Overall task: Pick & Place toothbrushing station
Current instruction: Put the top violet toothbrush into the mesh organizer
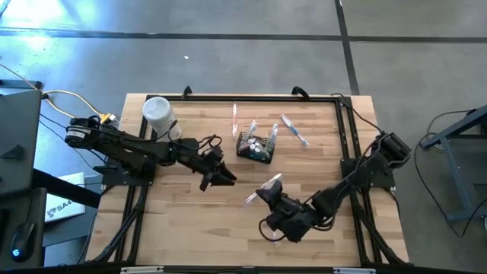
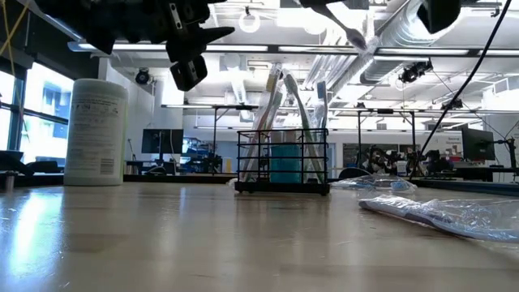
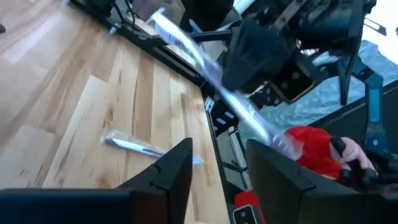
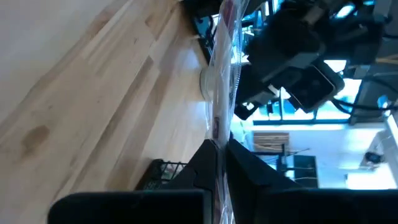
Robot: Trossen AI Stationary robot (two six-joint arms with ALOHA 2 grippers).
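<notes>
Crinkled clear wrapping around a packaged toothbrush lay nearest on the pale wooden surface. Behind it stood the black wire-mesh caddy, toward the far edge, brushes upright inside. Bare planks spread between both arms. Hovering beside the caddy, the left end effector was parted, holding nothing; the right end effector pinched a wrapped toothbrush. A white cylindrical container stood near the far left corner.

I work in a robotics lab or workshop; exposed ducts and round lamps hang overhead, monitors and equipment racks fill the hall behind my wooden worktop, which stands on a bare concrete floor.
</notes>
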